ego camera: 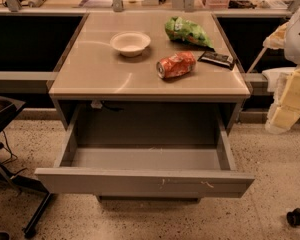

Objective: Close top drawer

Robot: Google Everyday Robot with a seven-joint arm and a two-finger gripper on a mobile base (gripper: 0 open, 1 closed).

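Note:
The top drawer [145, 181] is a wide shallow grey metal drawer. It is pulled far out from under the desk top [90, 74] and its inside is empty. Its flat front panel has small white scratches right of centre. My gripper [287, 106] shows at the right edge as pale yellow parts under a white arm section [299, 34]. It hangs in the air to the right of the desk, higher than the drawer's right side wall and apart from it.
On the desk top lie a white bowl [130, 43], a crushed orange can [176, 65], a green chip bag [187, 32] and a dark snack bar [216, 59]. A chair base [25, 184] stands at the left and a caster [296, 217] at the lower right.

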